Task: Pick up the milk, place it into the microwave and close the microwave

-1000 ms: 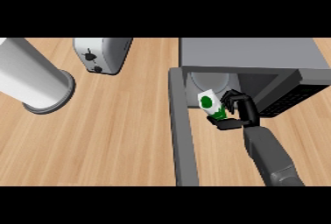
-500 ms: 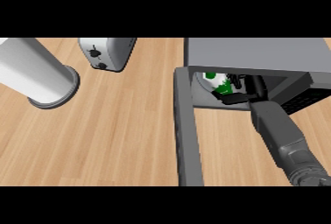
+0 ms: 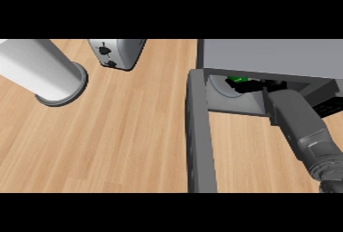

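The grey microwave (image 3: pixel 275 54) stands at the upper right with its door (image 3: pixel 199 136) swung open toward me. Inside its cavity only a green patch and a white edge of the milk (image 3: pixel 234 80) show, over the pale turntable (image 3: pixel 221 88). My right hand (image 3: pixel 258 85) reaches into the cavity, black fingers curled round the milk, mostly hidden under the microwave's top. Its grey forearm (image 3: pixel 301 129) runs in from the lower right. My left hand does not show.
A silver toaster (image 3: pixel 117 52) stands at the top centre-left. At the left a tall white cylinder (image 3: pixel 43 68) rests on a round grey base. Wooden counter (image 3: pixel 107 145) spreads left of the open door.
My right hand has carried the milk deeper into the microwave; most of the carton is now hidden under its top. The view has shifted a little.
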